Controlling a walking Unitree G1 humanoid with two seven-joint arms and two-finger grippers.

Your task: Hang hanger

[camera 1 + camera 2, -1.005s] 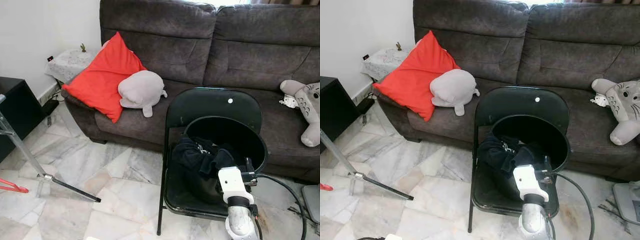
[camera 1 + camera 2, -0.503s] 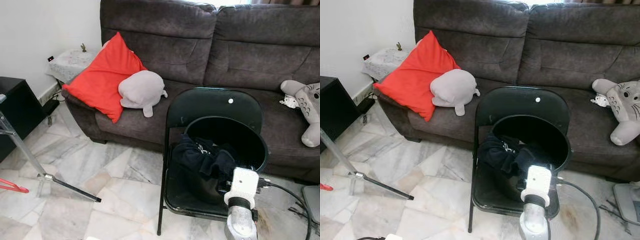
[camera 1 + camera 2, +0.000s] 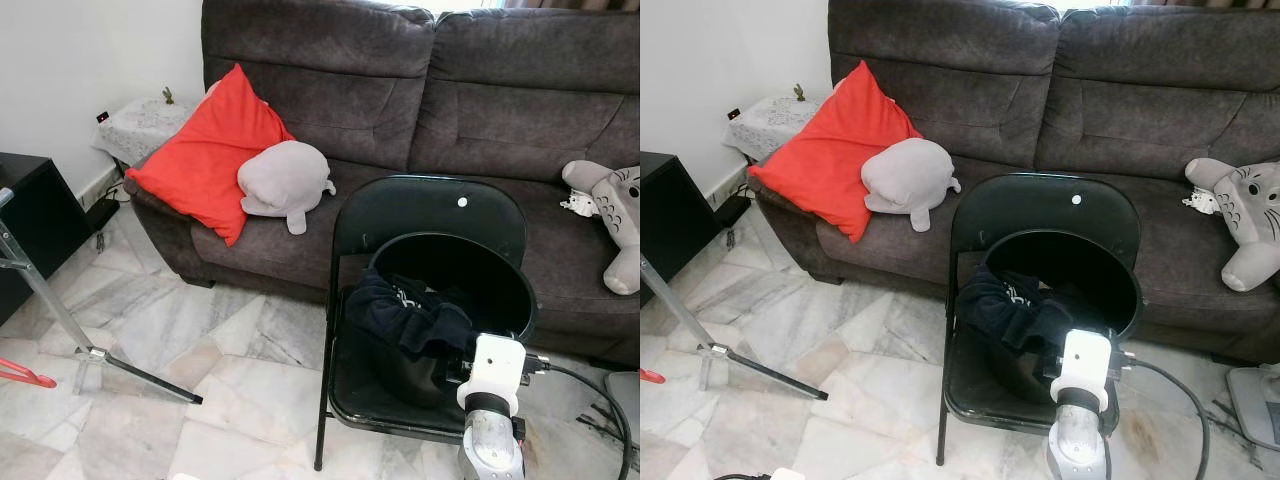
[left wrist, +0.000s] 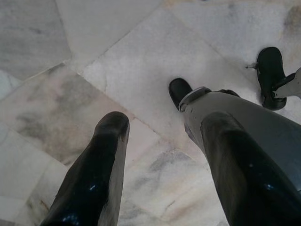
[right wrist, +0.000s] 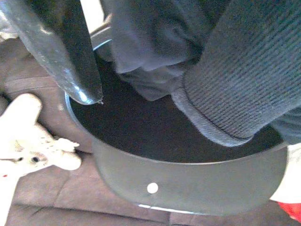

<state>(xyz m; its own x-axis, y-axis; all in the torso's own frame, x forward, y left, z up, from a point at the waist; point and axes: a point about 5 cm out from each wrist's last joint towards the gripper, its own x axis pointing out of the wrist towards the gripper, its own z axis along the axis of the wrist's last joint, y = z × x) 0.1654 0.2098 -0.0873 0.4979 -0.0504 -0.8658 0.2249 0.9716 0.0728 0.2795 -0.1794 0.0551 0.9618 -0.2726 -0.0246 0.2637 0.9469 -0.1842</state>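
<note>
Head views: black folding chair (image 3: 430, 205) standing on the marble floor (image 3: 180, 330) before a dark grey sofa (image 3: 480, 100); black round tub (image 3: 505, 275) sitting on the chair seat, tilting back toward the chair's backrest; dark navy clothing (image 3: 400, 310) lying in the tub and spilling over its left rim; right gripper (image 3: 468, 352) reaching in at the near right edge of the tub, mostly hidden behind its own white wrist unit (image 3: 497, 363), a black cable (image 3: 590, 385) trailing off to the right.

Right wrist view: adding the tub's dark inside (image 5: 141, 127), a ribbed knit cuff (image 5: 230, 89) of the clothing hanging close before the camera, and the white dot on the chair back; whether this gripper is gripping anything cannot be told.

Left wrist view: left gripper (image 4: 164, 122) hanging over bare floor tiles, its two black fingers (image 4: 101, 165) standing well apart and holding nothing; the robot's grey leg (image 4: 254, 127) showing beside them.

Red hanger (image 3: 25, 375): hanging above the floor at the far left edge, partly cut off, near the foot of a metal stand (image 3: 60, 310); well apart from the right gripper and the chair.

On the sofa: red cushion (image 3: 205, 150) with a grey plush (image 3: 283, 180) leaning against it at the left; a grey-and-white plush (image 3: 615, 215) at the right.
</note>
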